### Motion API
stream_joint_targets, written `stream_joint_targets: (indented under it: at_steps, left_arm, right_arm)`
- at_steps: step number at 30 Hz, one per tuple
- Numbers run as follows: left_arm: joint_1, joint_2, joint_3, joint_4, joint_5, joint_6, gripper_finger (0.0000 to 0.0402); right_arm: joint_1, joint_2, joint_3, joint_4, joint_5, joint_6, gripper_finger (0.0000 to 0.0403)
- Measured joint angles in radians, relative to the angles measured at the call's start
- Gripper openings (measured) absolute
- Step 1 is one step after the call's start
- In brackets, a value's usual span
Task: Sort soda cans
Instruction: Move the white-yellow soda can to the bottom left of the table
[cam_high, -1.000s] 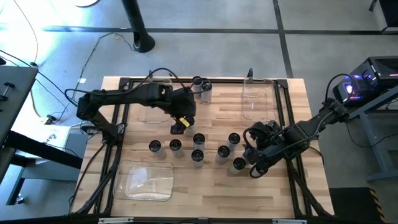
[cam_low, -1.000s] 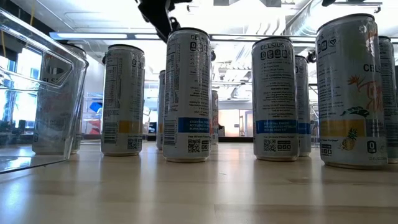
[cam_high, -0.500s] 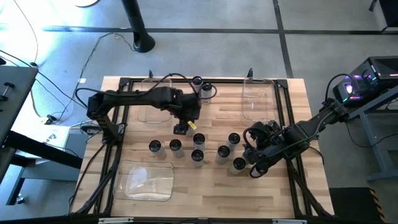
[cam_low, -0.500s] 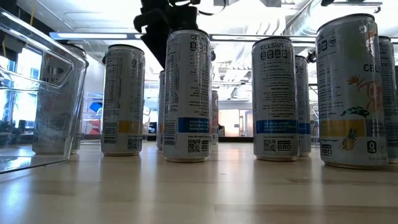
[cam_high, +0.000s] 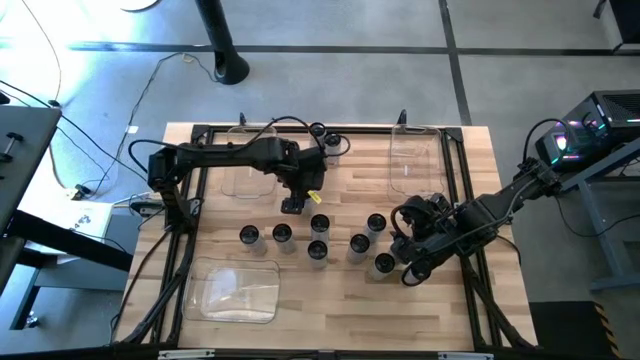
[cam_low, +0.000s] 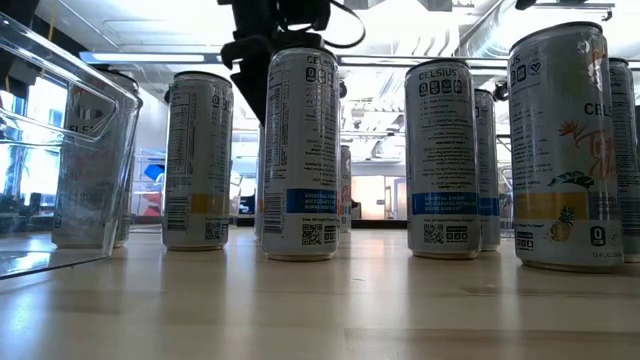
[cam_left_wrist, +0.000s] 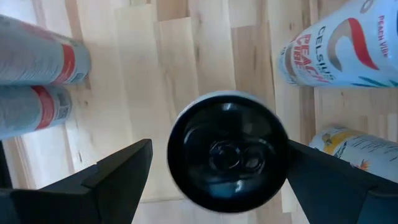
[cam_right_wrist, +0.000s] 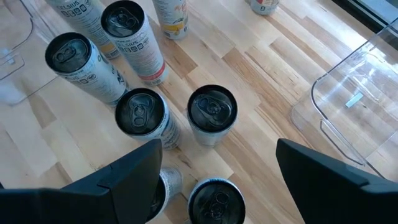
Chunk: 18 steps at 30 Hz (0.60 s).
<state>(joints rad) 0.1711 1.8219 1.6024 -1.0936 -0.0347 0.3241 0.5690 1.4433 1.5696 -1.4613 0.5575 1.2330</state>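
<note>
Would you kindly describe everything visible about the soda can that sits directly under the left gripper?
The soda can stands upright on the wooden table, seen from straight above in the left wrist view: a dark round top with a pull tab, unopened as far as I can tell, ringed by a black rim. The left gripper hangs over it, fingers open on either side, not touching. Neighbouring cans stand apart from it. Its side markings are hidden here.
</note>
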Motion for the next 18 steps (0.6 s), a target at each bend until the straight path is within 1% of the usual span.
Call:
stream_joint_targets:
  at_steps: [12,15,18]
  left_arm:
    - [-0.001,0.04,0.0,0.023,0.004,0.02,0.0342]
    - [-0.001,0.039,0.0,0.036,0.007,0.02,0.032]
    - [-0.001,0.039,0.0,0.042,0.007,0.019,0.0276]
  right_arm:
    - [0.0,0.0,0.0,0.0,0.001,-0.003,0.0311]
    - [0.0,0.0,0.0,0.002,0.011,-0.003,0.0311]
    - [0.0,0.0,0.0,0.004,0.019,-0.003,0.0311]
